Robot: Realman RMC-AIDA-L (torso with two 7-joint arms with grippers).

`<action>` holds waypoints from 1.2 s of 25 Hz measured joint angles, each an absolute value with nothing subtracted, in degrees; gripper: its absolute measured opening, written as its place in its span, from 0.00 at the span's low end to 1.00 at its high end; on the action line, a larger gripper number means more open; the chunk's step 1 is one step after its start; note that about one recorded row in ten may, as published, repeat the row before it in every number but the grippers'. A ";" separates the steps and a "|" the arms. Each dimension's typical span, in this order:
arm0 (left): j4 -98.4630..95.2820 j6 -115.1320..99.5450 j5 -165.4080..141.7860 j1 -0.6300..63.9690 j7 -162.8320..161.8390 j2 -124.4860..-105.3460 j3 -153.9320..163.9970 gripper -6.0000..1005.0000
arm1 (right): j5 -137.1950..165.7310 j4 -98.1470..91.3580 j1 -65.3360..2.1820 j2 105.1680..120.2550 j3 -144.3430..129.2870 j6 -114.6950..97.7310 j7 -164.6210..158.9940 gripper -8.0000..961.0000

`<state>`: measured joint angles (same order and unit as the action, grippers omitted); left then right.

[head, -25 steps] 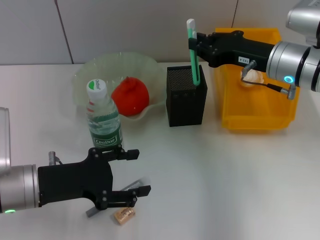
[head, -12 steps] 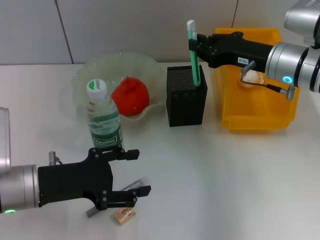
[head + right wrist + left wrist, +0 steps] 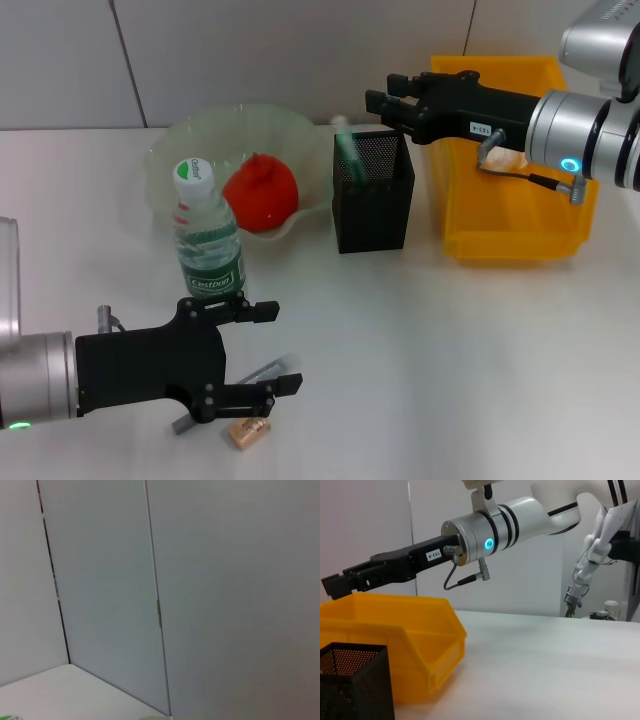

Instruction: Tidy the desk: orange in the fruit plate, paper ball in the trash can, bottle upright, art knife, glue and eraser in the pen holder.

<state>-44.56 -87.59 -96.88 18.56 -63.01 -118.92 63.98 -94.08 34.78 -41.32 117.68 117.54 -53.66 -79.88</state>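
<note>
Right claw [image 3: 385,97] released above holder [image 3: 372,190], green pen [image 3: 349,152] inside; left claw [image 3: 270,345] spread over knife [image 3: 262,372] and eraser [image 3: 247,430]; left wrist view showed bin [image 3: 405,645], holder, right arm and claw; right wrist view, bare wall.

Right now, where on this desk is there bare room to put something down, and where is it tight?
Free: the table in front of the pen holder and yellow bin, and the far-left strip beside the fruit plate. Crowded: the near-left, where the left end effector hangs over the eraser by the bottle.
</note>
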 joint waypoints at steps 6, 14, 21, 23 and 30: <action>-44.56 -87.60 -96.79 18.46 -63.01 -118.92 63.99 0.80 | -94.45 35.82 -40.77 117.71 117.94 -53.78 -79.98 0.45; -44.08 -87.47 -96.40 18.41 -63.01 -118.92 63.98 0.80 | -94.59 41.90 -36.86 117.93 118.10 -58.07 -80.00 0.54; -43.23 -87.28 -96.01 18.45 -62.68 -118.84 63.52 0.80 | -94.24 47.35 -30.29 118.06 118.02 -65.14 -78.15 0.67; -42.85 -87.21 -95.75 18.63 -62.63 -118.72 63.35 0.80 | -94.01 48.56 -28.84 118.15 117.90 -66.39 -77.53 0.73; -42.62 -86.54 -95.43 18.64 -63.11 -118.54 62.49 0.80 | -93.60 54.69 -19.36 118.87 118.17 -73.96 -72.47 0.73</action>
<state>-42.62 -86.54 -95.43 18.64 -63.11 -118.54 62.49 -93.60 54.69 -19.36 118.87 118.17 -73.96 -72.47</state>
